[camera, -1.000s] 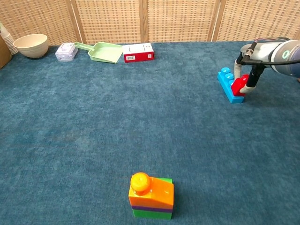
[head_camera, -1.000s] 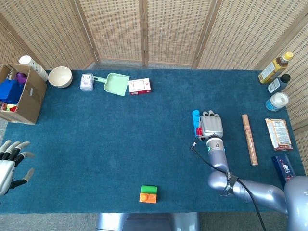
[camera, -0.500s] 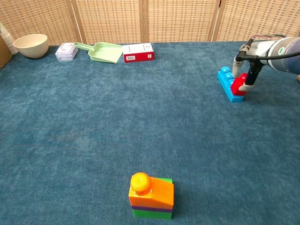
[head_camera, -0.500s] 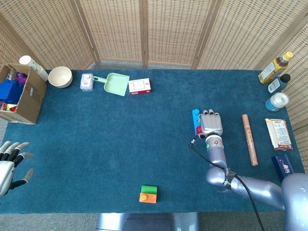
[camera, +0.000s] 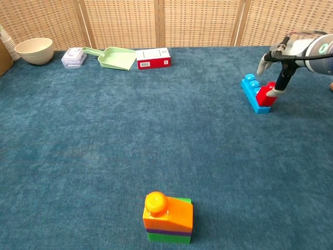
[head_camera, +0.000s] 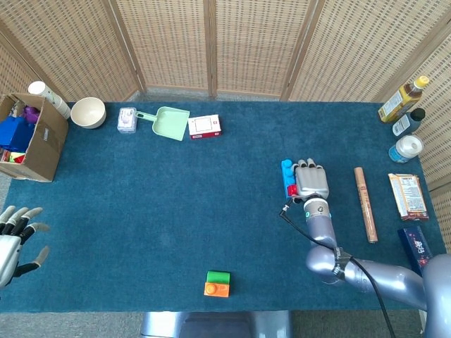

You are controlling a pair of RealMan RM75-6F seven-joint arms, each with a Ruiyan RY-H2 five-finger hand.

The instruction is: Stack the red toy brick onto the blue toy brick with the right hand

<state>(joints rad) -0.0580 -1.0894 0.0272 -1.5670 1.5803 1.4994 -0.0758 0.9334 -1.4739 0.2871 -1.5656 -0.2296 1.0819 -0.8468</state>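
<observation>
The red toy brick (camera: 266,94) sits on the near end of the blue toy brick (camera: 252,88) at the right of the table; in the head view only a sliver of the red brick (head_camera: 291,189) shows beside the blue brick (head_camera: 286,174). My right hand (camera: 283,60) hovers just above and to the right of them. The dark thumb reaches down to the red brick's right side, while the pale fingers are lifted clear of it. The hand (head_camera: 311,182) leaves most of the blue brick visible from above. My left hand (head_camera: 15,236) stays at the table's near left edge, fingers spread and holding nothing.
An orange-and-green brick stack (camera: 168,217) stands near the front centre. Along the back lie a bowl (head_camera: 88,111), a clear box (head_camera: 127,118), a green scoop (head_camera: 168,122) and a red-white carton (head_camera: 204,126). A cardboard box (head_camera: 32,137) is far left; a wooden stick (head_camera: 364,203), bottles (head_camera: 406,120) and packets (head_camera: 408,195) are right.
The right hand's fingers have come off the red brick and the hand has risen slightly to the right. The red brick stays seated on the blue one. The left hand is unchanged.
</observation>
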